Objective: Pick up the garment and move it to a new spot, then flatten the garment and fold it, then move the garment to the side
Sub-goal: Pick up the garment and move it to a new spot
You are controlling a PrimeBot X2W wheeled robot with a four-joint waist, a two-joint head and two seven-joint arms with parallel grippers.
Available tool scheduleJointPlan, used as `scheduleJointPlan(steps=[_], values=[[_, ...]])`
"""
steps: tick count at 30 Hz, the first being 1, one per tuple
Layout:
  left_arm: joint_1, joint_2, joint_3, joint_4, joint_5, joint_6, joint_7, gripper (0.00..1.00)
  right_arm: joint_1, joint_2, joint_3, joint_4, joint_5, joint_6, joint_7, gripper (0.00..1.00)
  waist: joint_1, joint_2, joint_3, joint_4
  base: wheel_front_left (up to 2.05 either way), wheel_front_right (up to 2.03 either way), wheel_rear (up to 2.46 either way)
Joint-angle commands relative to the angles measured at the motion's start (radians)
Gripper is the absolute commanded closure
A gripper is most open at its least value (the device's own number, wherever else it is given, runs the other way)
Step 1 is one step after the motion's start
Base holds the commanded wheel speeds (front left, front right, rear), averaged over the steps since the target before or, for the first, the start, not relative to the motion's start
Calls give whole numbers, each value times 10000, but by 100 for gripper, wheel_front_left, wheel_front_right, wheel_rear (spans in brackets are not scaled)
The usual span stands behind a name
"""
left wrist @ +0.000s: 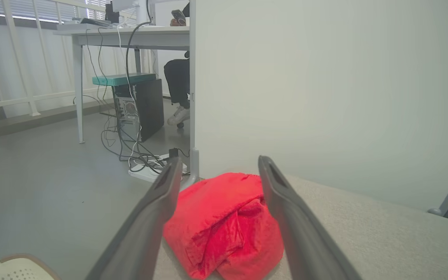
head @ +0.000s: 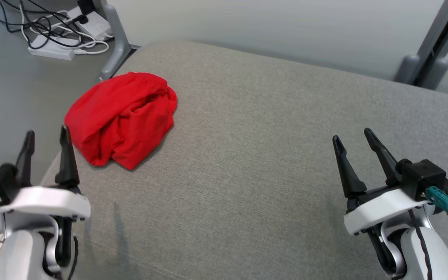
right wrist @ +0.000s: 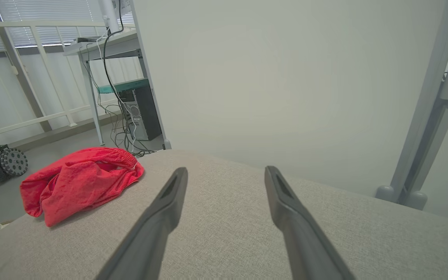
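Note:
A crumpled red garment [head: 123,116] lies in a heap near the left edge of the grey fabric surface [head: 270,163]. My left gripper [head: 47,136] hovers open at the lower left, just short of the garment, which appears between its fingers in the left wrist view as a red bundle [left wrist: 220,225]. My right gripper [head: 351,137] stands open at the lower right, far from the garment, over bare fabric. In the right wrist view the garment [right wrist: 80,182] lies off to the left, with an elastic hem showing at its top.
Beyond the surface's left edge is grey floor with a power strip and cables [head: 56,39]. A grey metal post foot [head: 117,46] stands by the far left corner and another frame [head: 426,66] at the far right. A person's foot [left wrist: 178,115] shows under a desk.

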Motion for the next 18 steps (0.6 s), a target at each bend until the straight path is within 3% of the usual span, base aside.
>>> scheduleJointPlan(steps=[1,4,13,18], values=[[-409,109,41,180,-124,-101,62,0,-166,-98,46,-39,-116,-1,75,0,0,0,376,-309,0,0,0],[-1155,252,37,893,-280,-363,187,0,-348,-171,76,-159,-176,0,195,0,0,0,823,-578,0,0,0],[-3318,572,-71,4829,-905,-1308,930,0,-921,-434,172,-489,-344,0,497,0,0,0,2130,-1151,0,0,0],[-4214,882,-9,6667,-990,-1487,880,0,-1219,-494,315,-592,-379,-1,573,0,0,0,2623,-1362,0,0,0]])
